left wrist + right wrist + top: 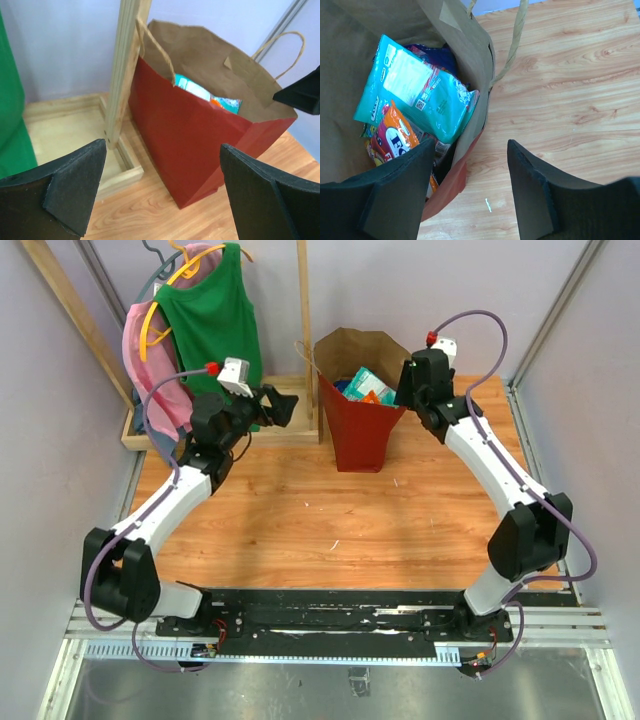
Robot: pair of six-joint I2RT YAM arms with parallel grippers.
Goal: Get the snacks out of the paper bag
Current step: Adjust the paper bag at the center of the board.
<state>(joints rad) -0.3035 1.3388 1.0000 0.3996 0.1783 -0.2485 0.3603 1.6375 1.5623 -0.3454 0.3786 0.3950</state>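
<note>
Snacks [415, 115] in bag [350, 40], just ahead of right tool [470, 150]: teal packet [427, 85] over orange packet [395, 142]. Right tool half apart, astride bag wall; left tool [162, 145] wide apart, empty.

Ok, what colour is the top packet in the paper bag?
The packet is teal with a white panel, clearest in the right wrist view.

We see bright, even light from above; soft shadows lie on the counter [300, 510], and the wrist views look slightly soft.
</note>
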